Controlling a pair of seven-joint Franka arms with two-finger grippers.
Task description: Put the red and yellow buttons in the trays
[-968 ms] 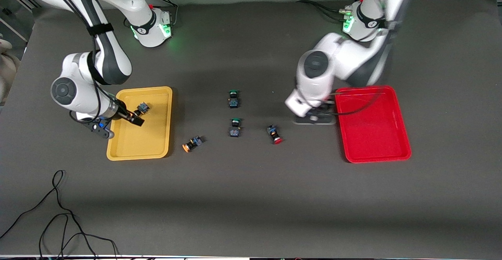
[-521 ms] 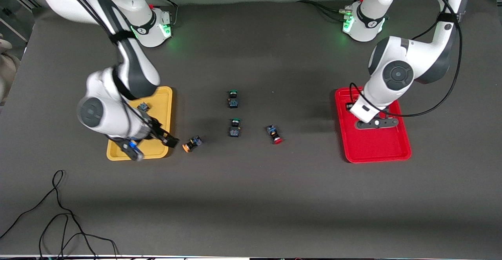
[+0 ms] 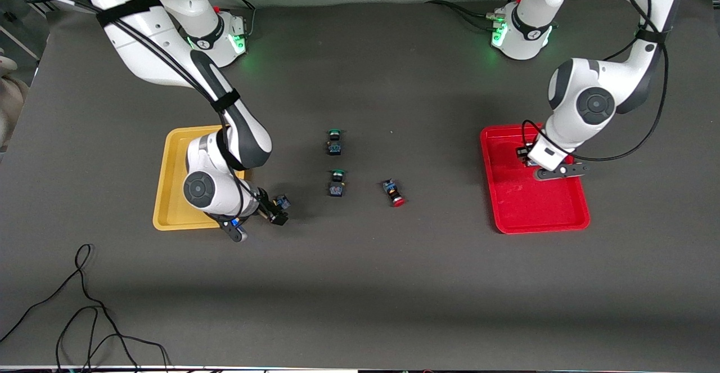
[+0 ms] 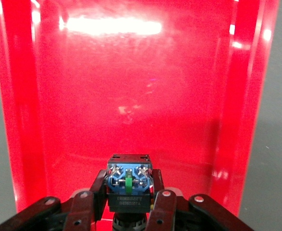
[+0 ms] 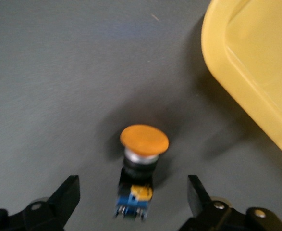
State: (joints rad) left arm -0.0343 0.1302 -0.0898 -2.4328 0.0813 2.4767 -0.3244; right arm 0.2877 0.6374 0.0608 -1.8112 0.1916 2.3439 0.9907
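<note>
arms: 2, glossy white shells, dark grey joint sections, round grey joint caps | bases: white, green status lights | cables: black, run along the links under black straps | left end effector [image 4: 129,204]: black fingers with silver screw heads | right end effector [image 5: 133,204]: black fingers, silver screws

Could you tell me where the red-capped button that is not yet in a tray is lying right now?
In the front view, the red-capped button lies on the table between the green-capped button and the red tray, untouched.
</note>
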